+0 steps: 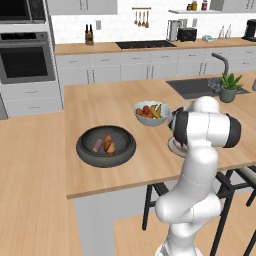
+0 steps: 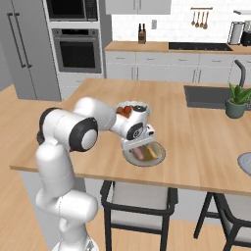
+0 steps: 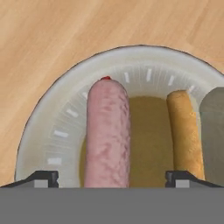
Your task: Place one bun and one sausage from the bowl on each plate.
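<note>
On the left of the island counter stands the dark bowl; inside it lie one sausage and one orange-brown bun, side by side. To its right is the pale fruit bowl. Further right, the gripper hangs low over a plate. Its jaws are spread wide and grip nothing. On this plate a second sausage lies between the fingertips, and a yellow bun lies just beside it.
</note>
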